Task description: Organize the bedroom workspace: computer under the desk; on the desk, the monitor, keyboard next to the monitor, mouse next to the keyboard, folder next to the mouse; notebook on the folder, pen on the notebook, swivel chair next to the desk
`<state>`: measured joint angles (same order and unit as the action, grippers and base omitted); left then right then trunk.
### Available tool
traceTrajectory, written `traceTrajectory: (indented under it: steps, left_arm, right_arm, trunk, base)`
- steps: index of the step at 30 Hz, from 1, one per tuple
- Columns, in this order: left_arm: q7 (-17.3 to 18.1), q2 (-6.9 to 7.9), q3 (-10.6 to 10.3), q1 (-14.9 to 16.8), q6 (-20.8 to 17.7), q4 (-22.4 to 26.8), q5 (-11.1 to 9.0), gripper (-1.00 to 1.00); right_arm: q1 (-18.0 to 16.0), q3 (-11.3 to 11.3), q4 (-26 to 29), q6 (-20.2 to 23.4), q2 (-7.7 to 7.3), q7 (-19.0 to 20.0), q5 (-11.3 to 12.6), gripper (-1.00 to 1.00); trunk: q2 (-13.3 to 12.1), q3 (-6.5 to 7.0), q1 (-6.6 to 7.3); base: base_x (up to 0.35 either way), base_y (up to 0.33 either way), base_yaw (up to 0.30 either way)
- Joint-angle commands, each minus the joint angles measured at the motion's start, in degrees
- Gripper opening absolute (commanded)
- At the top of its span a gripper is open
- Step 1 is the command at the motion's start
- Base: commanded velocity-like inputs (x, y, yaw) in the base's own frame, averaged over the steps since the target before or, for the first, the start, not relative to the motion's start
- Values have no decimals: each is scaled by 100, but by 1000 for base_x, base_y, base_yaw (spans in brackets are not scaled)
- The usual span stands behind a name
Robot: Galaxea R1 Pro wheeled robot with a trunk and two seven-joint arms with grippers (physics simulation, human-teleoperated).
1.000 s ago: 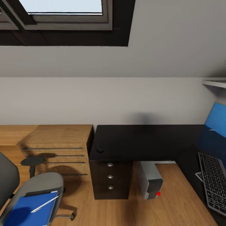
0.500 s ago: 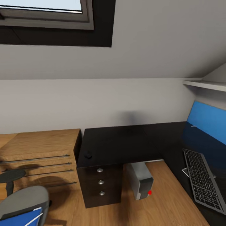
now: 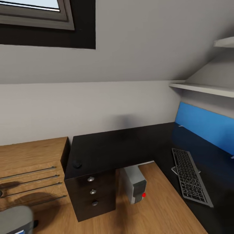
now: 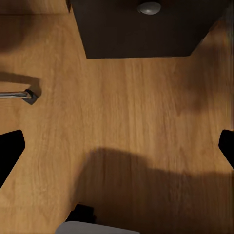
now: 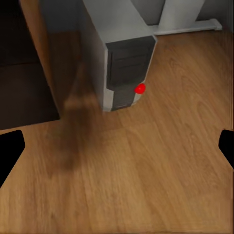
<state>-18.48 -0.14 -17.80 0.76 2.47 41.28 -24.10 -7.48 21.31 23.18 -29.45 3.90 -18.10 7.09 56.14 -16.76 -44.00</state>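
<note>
1. Head view: black L-shaped bench (image 3: pixel 123 146) carries the mouse (image 3: pixel 77 164) near its left end and the keyboard (image 3: pixel 190 176) on its right wing
2. The computer (image 3: pixel 134 184) stands on the wooden floor (image 3: pixel 156 211) under the bench, beside the drawers (image 3: pixel 92 196)
3. Wrist views: left jaws (image 4: pixel 117 146) and right jaws (image 5: pixel 117 146) spread wide, empty, above the floor

desk (image 3: pixel 130 143): its surface fills the centre and right of the frame
mouse (image 3: pixel 77 164): on the surface, left-front corner
keyboard (image 3: pixel 190 177): on the surface, right of the frame
computer (image 3: pixel 134 184): on the floor, under the desk, right of the drawers (image 3: pixel 92 195)
wooden chest (image 3: pixel 31 169): lower left, beside the desk
chair (image 3: pixel 14 222): bottom-left corner
shelf (image 3: pixel 204 88): upper right, above the desk
</note>
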Motion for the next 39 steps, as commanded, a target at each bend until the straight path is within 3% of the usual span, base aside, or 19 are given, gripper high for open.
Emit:
traceTrajectory:
  steps: [1,11,26,30,31,32,39]
  left_arm:
    - [-41,5,-31,3,26,3,-60,100]
    - [-49,6,-30,1,26,3,-66,100]
    - [-47,6,-30,2,29,3,-66,100]
    - [-46,6,-30,-1,268,22,-61,100]
    - [-22,6,-40,2,683,37,-59,100]
    - [-16,6,-45,3,826,48,-56,100]
    - [-13,7,-89,3,1062,143,-52,100]
  right_arm:
    - [-8,49,-6,-26,-3,-27,61,100]
    - [-8,59,-6,-26,9,-27,66,100]
    - [-8,66,10,-26,30,-35,84,100]
    - [-8,66,21,-26,39,-36,96,100]
    - [-8,66,26,-29,35,-36,98,100]
    - [-8,66,27,-31,34,-36,99,100]
    - [-8,61,30,-48,26,-36,96,100]
  trunk:
    - [5,-7,0]
    - [5,-8,0]
    - [5,-8,0]
    - [5,-8,0]
    - [5,-8,0]
    - [5,-8,0]
    - [5,-8,0]
  base:
    - [0,0,-294]
    - [0,0,-255]
    - [0,0,-19]
    - [0,0,0]
    - [0,0,0]
    - [0,0,0]
    - [0,0,0]
